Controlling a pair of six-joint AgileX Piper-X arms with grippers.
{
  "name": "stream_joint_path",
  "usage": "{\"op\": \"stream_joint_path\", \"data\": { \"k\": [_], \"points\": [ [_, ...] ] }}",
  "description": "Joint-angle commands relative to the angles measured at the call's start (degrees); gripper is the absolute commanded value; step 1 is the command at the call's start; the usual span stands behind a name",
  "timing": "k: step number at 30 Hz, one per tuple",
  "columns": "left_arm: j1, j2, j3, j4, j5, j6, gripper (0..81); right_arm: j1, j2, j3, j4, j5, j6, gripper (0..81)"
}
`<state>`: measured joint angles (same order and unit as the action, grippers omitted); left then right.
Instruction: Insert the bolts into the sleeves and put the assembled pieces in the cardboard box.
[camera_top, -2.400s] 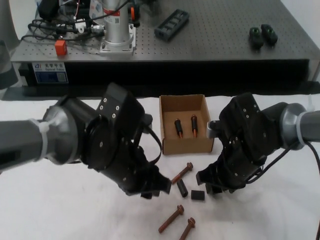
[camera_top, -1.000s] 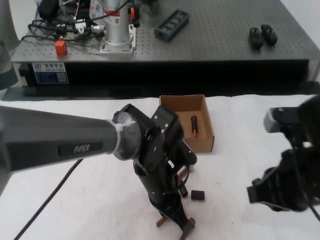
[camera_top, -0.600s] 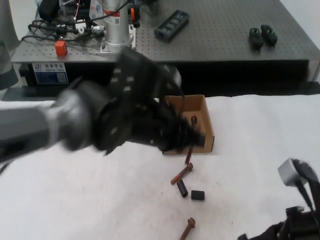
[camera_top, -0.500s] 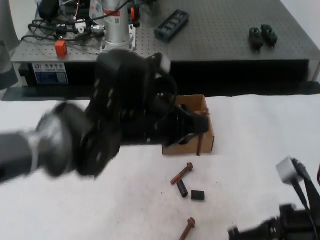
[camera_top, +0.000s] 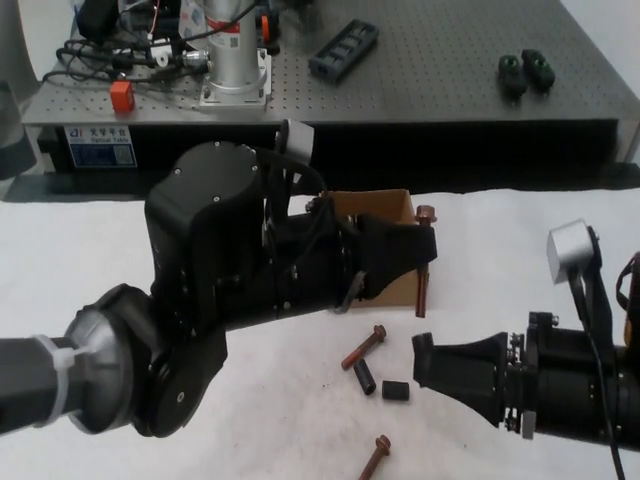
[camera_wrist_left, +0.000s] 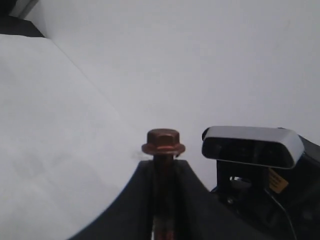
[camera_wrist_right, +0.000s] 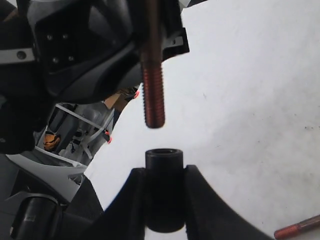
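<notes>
Left pincer (camera_top: 421, 256), centre-right in the high view, is clamped on a copper bolt (camera_top: 423, 296). It's held upright, head up, just right of the cardboard box (camera_top: 372, 203). The right pincer (camera_top: 421, 363) sits lower right, aimed toward it.

Left wrist view: the pincer (camera_wrist_left: 163, 169) pinches the shank, hex head poking past the fingertips.

Right wrist view: the pincer (camera_wrist_right: 164, 172) grips a black sleeve (camera_wrist_right: 164, 192), bore facing the bolt (camera_wrist_right: 152, 85) and its threaded tip. They're nearly coaxial with a small gap, maybe slightly off-centre.
</notes>
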<state>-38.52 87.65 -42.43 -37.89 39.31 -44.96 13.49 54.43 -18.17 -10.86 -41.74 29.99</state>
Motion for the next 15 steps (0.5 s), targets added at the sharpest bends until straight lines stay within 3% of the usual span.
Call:
{"op": "stream_joint_path", "data": {
  "k": [1, 15],
  "points": [
    [0.0, -0.5, -0.2, -1.4, 2.6, -0.9, 0.6, 0.0, 0.9, -0.2, -3.4, -0.8, 0.9, 0.2],
    [0.0, -0.5, -0.2, -1.2, 1.7, 0.2, 0.6, 0.0, 1.0, -0.2, -6.7, 1.8, 0.9, 0.2]
  ]
}}
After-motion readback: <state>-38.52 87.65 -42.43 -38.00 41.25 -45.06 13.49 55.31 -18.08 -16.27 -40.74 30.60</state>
